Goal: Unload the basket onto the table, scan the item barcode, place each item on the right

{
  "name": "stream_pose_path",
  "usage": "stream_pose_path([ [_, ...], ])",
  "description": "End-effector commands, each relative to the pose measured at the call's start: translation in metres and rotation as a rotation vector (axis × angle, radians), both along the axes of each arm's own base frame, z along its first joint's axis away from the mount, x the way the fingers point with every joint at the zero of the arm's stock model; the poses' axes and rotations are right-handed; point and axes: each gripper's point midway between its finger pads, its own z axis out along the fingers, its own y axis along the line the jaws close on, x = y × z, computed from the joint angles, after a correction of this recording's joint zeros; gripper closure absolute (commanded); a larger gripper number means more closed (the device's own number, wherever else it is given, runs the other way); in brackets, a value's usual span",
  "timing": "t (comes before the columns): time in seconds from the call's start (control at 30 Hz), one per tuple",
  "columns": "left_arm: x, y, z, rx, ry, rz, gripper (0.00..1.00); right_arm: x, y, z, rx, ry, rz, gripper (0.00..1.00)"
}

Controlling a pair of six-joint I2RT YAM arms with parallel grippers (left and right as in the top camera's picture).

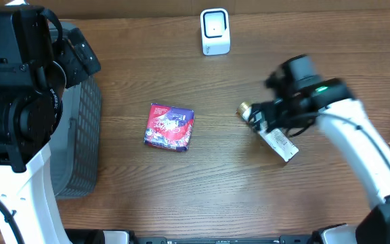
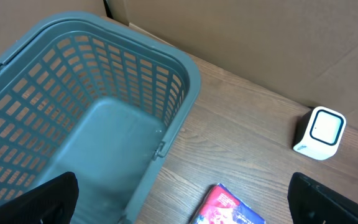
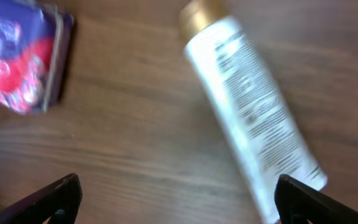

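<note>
Fingers of the right gripper [image 3: 179, 202] are spread wide, nothing pinched, over the white bottle [image 3: 250, 124] lying flat right of centre in the overhead view. Closing is best delayed until the bottle's body is centred between them. Its print is then turned toward the scanner [image 1: 215, 32] at top centre.

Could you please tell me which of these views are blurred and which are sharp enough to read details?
Right wrist view: heavily blurred, the print on the white bottle smeared and unreadable, the red packet soft too. Left wrist view: sharp, with the mesh of the basket crisp. Overhead view: evenly lit, mostly sharp, no strong glare.
</note>
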Motion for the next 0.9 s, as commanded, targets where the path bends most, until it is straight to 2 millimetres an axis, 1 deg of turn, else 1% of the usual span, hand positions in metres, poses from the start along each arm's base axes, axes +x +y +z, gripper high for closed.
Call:
stream_pose_path([
  [0.0, 0.002, 0.004, 0.000, 0.001, -0.003, 0.021, 0.00, 0.024, -0.028, 0.007, 0.170, -0.051, 0.021, 0.00],
  [0.07, 0.002, 0.004, 0.000, 0.001, -0.003, 0.021, 0.00, 0.030, -0.051, -0.004, 0.228, -0.012, -0.036, 0.00],
  [0.13, 0.002, 0.004, 0.000, 0.001, -0.003, 0.021, 0.00, 0.030, -0.059, -0.018, 0.295, 0.038, -0.041, 0.00],
  [0.2, 0.002, 0.004, 0.000, 0.001, -0.003, 0.021, 0.00, 0.031, -0.066, -0.042, 0.295, 0.103, -0.056, 0.00],
  [0.33, 0.002, 0.004, 0.000, 0.001, -0.003, 0.021, 0.00, 0.036, -0.061, -0.083, 0.324, 0.174, -0.042, 0.00],
  [0.47, 0.002, 0.004, 0.000, 0.001, -0.003, 0.021, 0.00, 0.034, -0.054, -0.114, 0.356, 0.245, -0.041, 0.00],
  [0.53, 0.002, 0.004, 0.000, 0.001, -0.003, 0.021, 0.00, 0.030, -0.054, -0.125, 0.360, 0.285, -0.047, 0.00],
  [0.6, 0.002, 0.004, 0.000, 0.001, -0.003, 0.021, 0.00, 0.025, -0.051, -0.128, 0.377, 0.309, -0.040, 0.00],
  [0.73, 0.002, 0.004, 0.000, 0.001, -0.003, 0.021, 0.00, 0.008, -0.037, -0.111, 0.486, 0.310, 0.081, 0.00],
  [0.8, 0.002, 0.004, 0.000, 0.001, -0.003, 0.021, 0.00, 0.001, -0.034, -0.107, 0.507, 0.322, 0.106, 0.00],
  [0.87, 0.002, 0.004, 0.000, 0.001, -0.003, 0.021, 0.00, -0.002, -0.032, -0.104, 0.523, 0.334, 0.103, 0.00],
])
